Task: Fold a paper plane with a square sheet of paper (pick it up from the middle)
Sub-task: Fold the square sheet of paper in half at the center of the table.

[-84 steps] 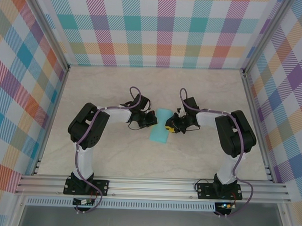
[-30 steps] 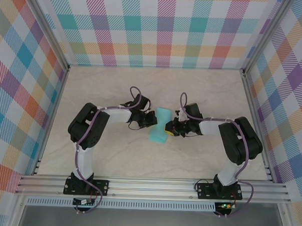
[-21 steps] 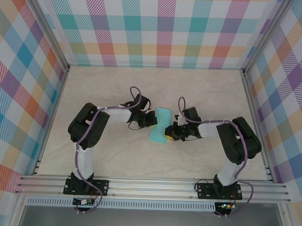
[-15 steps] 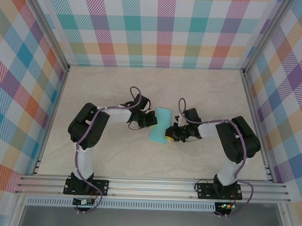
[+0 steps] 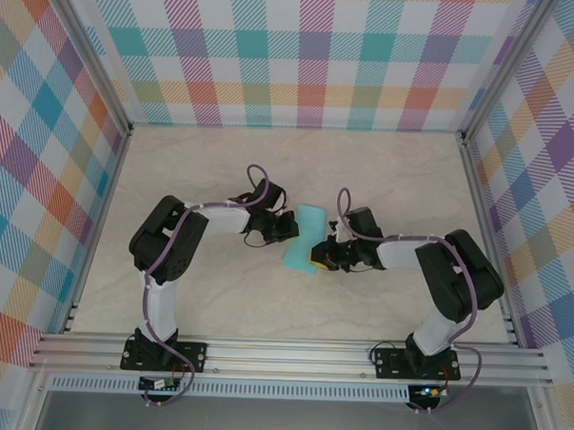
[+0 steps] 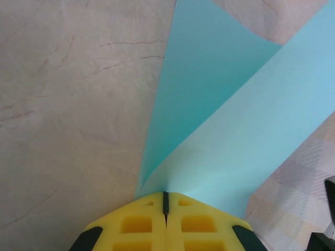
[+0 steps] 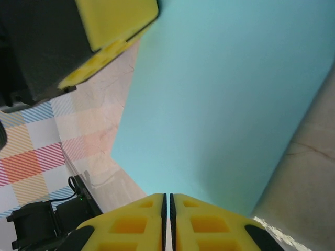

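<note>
The square sheet of paper (image 5: 303, 239) sits at the centre of the top view, doubled over into a loose curl that lifts off the table (image 5: 213, 164). My left pincer (image 6: 165, 196) is clenched on its left edge, where both layers run into my shut yellow tips. My right pincer (image 7: 167, 198) is shut empty at the lower right edge, with a hairline slit between the tips. Plaid walls (image 5: 313, 54) surround the table.

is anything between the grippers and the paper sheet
Nothing visible does: the left gripper is shut directly on the square sheet of paper and the right gripper is shut empty against it, one from either side.
</note>
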Robot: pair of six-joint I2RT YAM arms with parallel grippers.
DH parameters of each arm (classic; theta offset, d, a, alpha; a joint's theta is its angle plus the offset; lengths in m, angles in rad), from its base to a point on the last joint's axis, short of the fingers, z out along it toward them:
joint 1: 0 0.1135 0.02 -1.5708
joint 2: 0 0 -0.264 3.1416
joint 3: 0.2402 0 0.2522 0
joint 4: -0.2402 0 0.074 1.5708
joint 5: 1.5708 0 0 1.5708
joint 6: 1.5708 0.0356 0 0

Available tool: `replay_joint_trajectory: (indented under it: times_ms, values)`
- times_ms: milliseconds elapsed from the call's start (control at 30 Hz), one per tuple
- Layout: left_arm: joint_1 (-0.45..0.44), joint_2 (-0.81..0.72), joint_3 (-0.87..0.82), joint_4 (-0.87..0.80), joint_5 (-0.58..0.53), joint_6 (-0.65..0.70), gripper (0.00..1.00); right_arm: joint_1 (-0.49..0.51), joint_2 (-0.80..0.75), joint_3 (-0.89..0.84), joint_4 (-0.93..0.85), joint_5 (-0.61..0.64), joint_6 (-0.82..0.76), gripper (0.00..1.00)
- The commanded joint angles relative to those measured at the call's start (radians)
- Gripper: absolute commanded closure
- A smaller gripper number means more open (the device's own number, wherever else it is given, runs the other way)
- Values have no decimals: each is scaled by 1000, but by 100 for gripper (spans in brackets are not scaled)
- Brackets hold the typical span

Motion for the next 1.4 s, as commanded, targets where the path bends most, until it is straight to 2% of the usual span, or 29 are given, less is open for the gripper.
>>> replay_joint_trajectory:
  times_ms: [0,167,500,700,800,1033,1367]
  values:
    - [-20,51,-30,-101,-72,13,100,8,35,-33,12,16,-9,88]
    - [-20,52,-30,-103,-72,15,100,12,50,-36,-23,42,-29,89]
    - [-20,49,-30,-105,-71,15,100,23,-53,-26,-25,15,-35,88]
    - [-21,52,-26,-107,-69,16,100,35,4,-58,-12,24,-41,88]
    - [-20,50,-26,-111,-70,18,100,52,30,-56,-63,60,-70,89]
    - [-20,49,-26,-112,-73,18,100,75,-17,-17,-175,131,-102,89]
    - [-20,47,-30,-112,-69,20,100,76,-58,72,-153,111,-63,89]
